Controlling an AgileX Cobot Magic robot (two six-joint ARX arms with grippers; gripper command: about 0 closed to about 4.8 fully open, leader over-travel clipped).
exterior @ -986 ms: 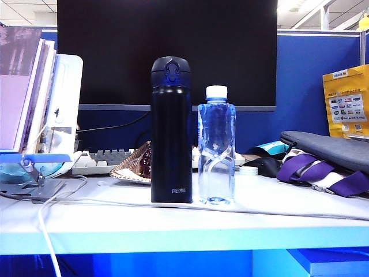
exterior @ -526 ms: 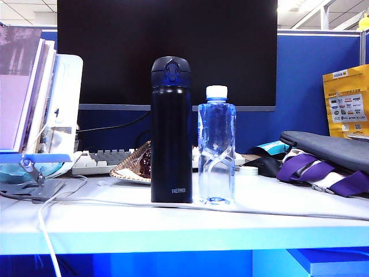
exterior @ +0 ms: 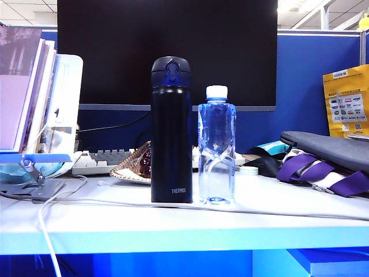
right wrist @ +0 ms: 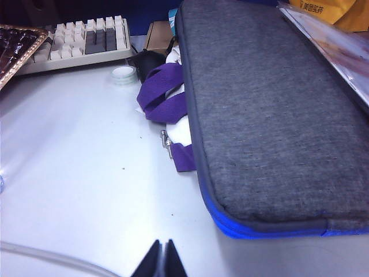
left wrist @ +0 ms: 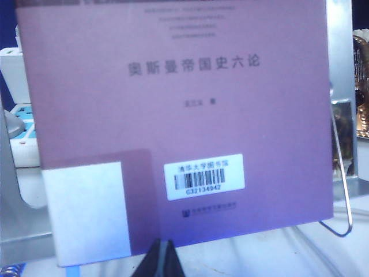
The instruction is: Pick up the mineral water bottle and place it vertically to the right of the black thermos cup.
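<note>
You see mineral water bottle [exterior: 216,147] upright on tabletop [exterior: 173,222], just right of black thermos cup [exterior: 171,130]. Left gripper [left wrist: 162,258] and right gripper [right wrist: 161,259]: jaws closed, empty, away from thermos.

We count one black thermos cup [exterior: 171,130], one mineral water bottle [exterior: 217,147] just beside it, one keyboard [exterior: 101,162] behind it, and two grippers, left gripper [left wrist: 162,259] and right gripper [right wrist: 160,259].

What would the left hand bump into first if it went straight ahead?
Most likely the purple book. It stands right in front of the left hand, whose shut tips point at its lower edge. How far away it is, the picture does not show.
</note>
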